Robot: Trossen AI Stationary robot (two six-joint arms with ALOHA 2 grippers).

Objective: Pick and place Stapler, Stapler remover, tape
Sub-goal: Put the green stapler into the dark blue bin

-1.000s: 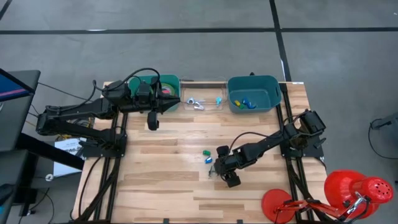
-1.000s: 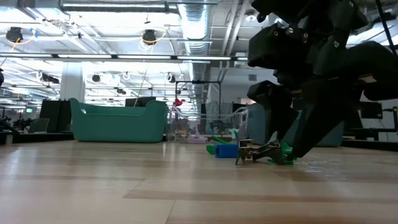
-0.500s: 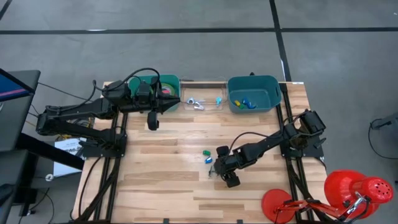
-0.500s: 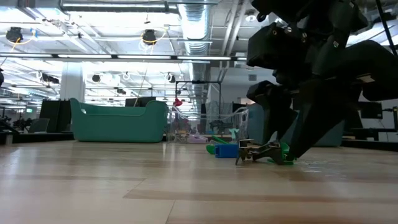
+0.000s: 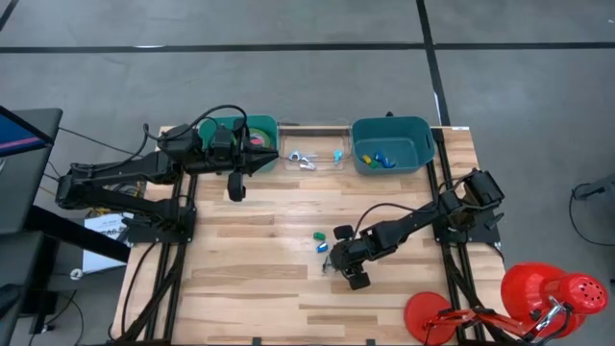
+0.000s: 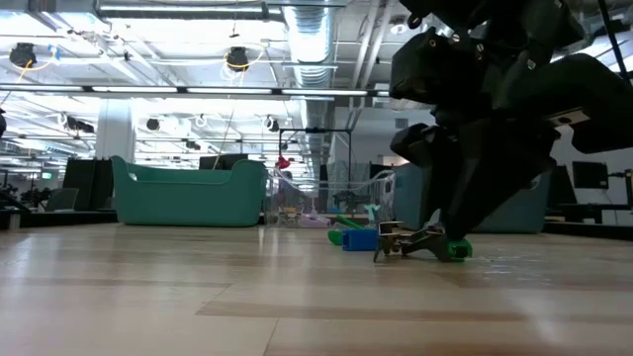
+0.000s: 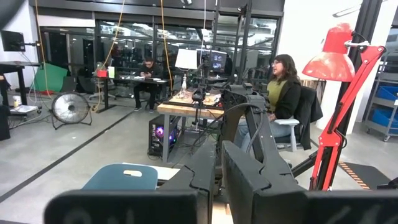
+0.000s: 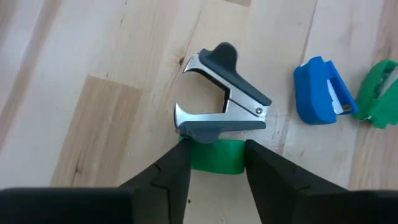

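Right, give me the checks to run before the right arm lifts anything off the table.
1. Right claw lined up on the green piece: ok, the piece sits inside it.
2. Green piece held fast: cannot tell.
3. Remover clear of the green piece: not ok, it lies right against it and may get dragged.
4. Blue stapler clear of the right claw: ok, it lies apart, beside the remover.
5. Left claw out of the way: ok, shut, at the green bin at the back.
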